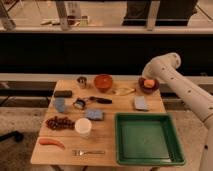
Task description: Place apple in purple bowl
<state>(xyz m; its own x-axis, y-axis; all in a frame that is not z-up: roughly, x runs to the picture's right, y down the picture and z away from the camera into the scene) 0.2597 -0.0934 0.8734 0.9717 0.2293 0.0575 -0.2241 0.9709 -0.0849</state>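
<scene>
The apple (149, 83), small and orange-yellow, lies inside the dark purple bowl (156, 87) at the far right corner of the wooden table (107, 132). My gripper (147, 76) hangs at the end of the white arm, right above the bowl and close over the apple. The arm comes in from the right and bends down over the table's far right edge. The bowl's far rim is hidden behind the gripper.
An orange-red bowl (103, 81) and a metal cup (82, 81) stand at the back. A pale banana-like item (123, 91) lies left of the purple bowl. A green tray (148, 139) fills the front right. A white cup (83, 127), a carrot (51, 142) and a fork (87, 151) are front left.
</scene>
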